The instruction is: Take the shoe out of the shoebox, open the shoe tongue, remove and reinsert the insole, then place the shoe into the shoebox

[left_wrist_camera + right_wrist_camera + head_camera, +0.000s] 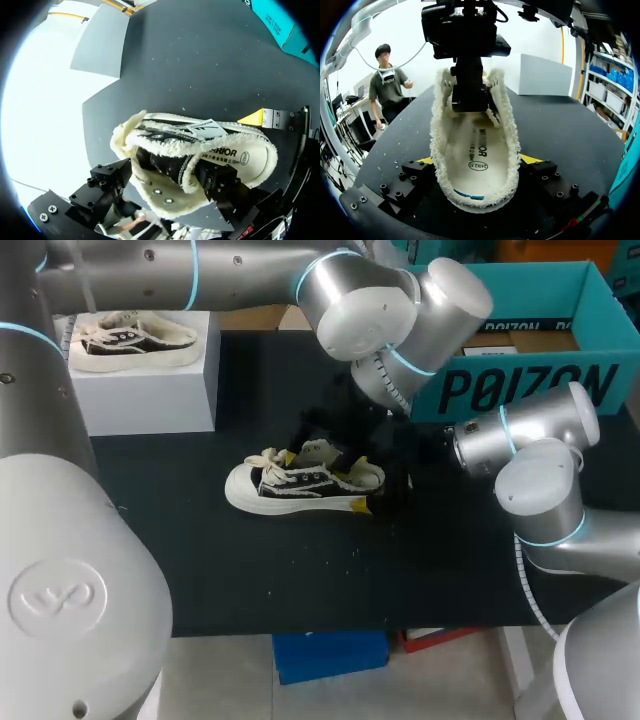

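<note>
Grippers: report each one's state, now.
Left gripper: mostly open, at the shoe's opening; cannot tell whether it is closing.
Right gripper: shut on the black-and-cream fleece-lined canvas shoe.

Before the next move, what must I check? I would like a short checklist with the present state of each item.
1. Shoe out of the shoebox, standing on the table: ok.
2. Right end effector shut on the heel end: ok.
3. Insole lying inside the shoe: ok.
4. Left end effector has a firm hold at the shoe's opening: not yet.
5. Shoebox open on top: ok.
</note>
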Motion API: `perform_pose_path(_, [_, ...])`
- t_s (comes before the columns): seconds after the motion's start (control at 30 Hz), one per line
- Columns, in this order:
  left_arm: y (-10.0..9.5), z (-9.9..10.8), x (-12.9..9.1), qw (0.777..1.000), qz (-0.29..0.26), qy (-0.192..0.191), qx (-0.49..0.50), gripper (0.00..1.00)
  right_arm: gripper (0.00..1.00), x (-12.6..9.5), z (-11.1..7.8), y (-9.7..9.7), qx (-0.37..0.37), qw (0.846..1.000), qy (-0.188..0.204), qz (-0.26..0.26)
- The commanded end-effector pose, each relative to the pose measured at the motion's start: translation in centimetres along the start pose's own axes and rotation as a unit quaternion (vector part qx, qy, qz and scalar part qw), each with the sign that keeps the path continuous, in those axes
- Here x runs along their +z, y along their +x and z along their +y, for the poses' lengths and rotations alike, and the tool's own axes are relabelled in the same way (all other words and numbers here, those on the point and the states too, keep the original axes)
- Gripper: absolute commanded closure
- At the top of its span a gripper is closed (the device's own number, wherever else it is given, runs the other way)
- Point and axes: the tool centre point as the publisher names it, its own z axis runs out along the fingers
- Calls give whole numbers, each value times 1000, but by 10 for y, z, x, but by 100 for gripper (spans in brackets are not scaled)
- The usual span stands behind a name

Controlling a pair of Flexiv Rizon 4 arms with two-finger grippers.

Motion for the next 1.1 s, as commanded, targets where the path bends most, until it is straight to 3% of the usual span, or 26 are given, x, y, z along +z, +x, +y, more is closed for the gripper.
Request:
perform_pose_path(0.03, [0, 0, 1, 1000, -18, 5, -1, 87, 100, 2, -3, -1, 0, 1000, 0, 0])
perform_pose_path(0.07, [-1, 1, 2, 1000, -18, 7, 2, 100, 100, 2, -3, -1, 0, 1000, 0, 0])
perform_pose_path(0.33, [-6, 2, 6, 999, -29, 14, 3, 100, 100, 2, -3, -1, 0, 1000, 0, 0])
perform_pose_path(0.83, [-16, 1, -13, 999, 5, 41, -28, 100, 100, 2, -3, -1, 0, 1000, 0, 0])
perform_pose_path(1.1, [-34, 4, -16, 997, 9, 54, -50, 100, 100, 2, -3, -1, 0, 1000, 0, 0])
